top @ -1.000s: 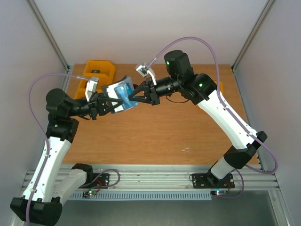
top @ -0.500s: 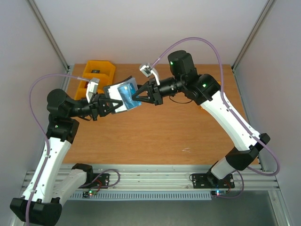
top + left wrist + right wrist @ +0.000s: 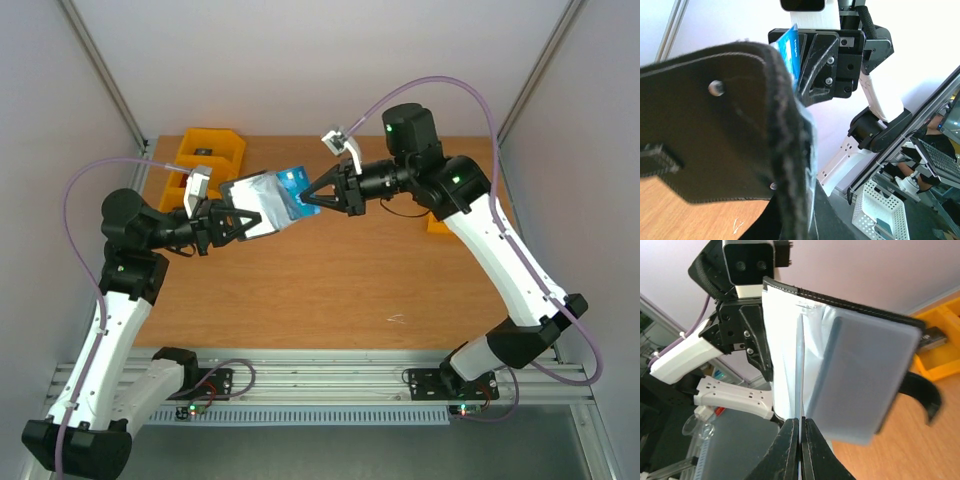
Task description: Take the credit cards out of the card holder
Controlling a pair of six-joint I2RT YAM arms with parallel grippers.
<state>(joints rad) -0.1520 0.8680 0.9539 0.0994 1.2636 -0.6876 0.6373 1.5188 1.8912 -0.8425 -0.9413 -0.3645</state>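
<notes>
Right wrist view puts the right gripper (image 3: 801,424) nearest. Its two black fingers are pressed together on the bottom of a thin plastic credit card (image 3: 801,370), seen here edge-on as a bare line. Just behind it stands the small bifold card holder (image 3: 865,375), black outside, with its blue-grey inner panel facing this camera. Past that, the left gripper (image 3: 759,352) is clamped on the holder's far side.

Left wrist view gives the other face: the holder's black fabric outside with a small metal snap stud (image 3: 715,88). Beyond the holder's edge, the card's blue printed face sits between the right arm's fingers.

Top external view alone shows the height. Both arms meet over the brown wooden table (image 3: 330,290), with holder and card raised off it and the card sticking out past the holder's right edge. Farthest back, yellow plastic bins (image 3: 212,152) sit at the left rear corner.
</notes>
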